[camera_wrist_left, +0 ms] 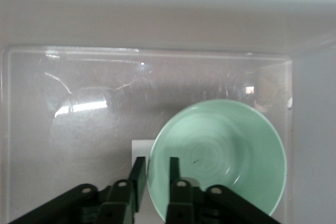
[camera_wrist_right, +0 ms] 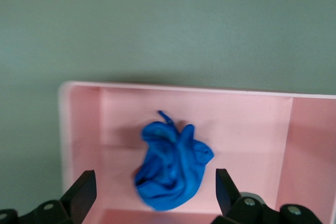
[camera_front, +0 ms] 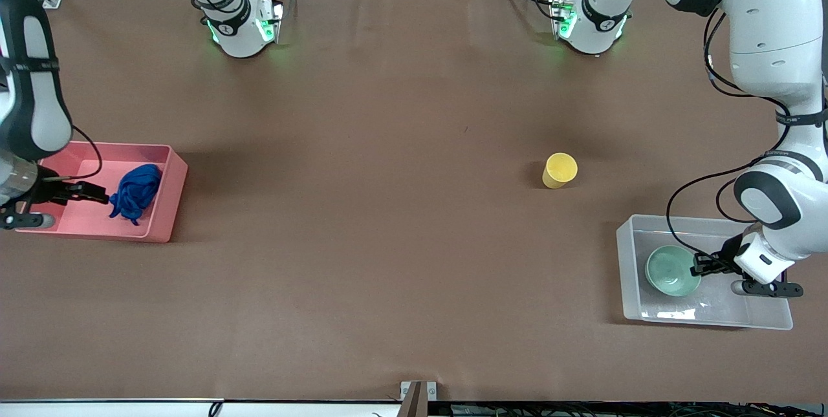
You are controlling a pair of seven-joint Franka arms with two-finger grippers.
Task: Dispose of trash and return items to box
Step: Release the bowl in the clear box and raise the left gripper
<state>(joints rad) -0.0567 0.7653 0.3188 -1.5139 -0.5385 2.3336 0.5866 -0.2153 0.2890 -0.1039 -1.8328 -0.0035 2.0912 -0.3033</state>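
Observation:
The blue cloth wad, the trash [camera_front: 137, 192] [camera_wrist_right: 173, 166], lies loose in the pink tub [camera_front: 165, 203] [camera_wrist_right: 247, 124]. My right gripper [camera_front: 103, 196] [camera_wrist_right: 155, 187] hovers over that tub, open wide, fingers well clear of the cloth on both sides. A mint-green bowl [camera_front: 669, 271] [camera_wrist_left: 226, 156] rests in the clear box [camera_front: 705, 313] [camera_wrist_left: 79, 145]. My left gripper [camera_front: 697, 268] [camera_wrist_left: 156, 163] straddles the bowl's rim, one finger inside and one outside, slightly open with a gap at the rim. The yellow cup [camera_front: 559, 170] stands on the table, farther from the front camera than the box.
The pink tub sits at the right arm's end of the table, the clear box at the left arm's end. A white sticker [camera_wrist_left: 139, 150] shows on the box's bottom beside the bowl. Brown tabletop [camera_front: 388, 210] stretches between the two containers.

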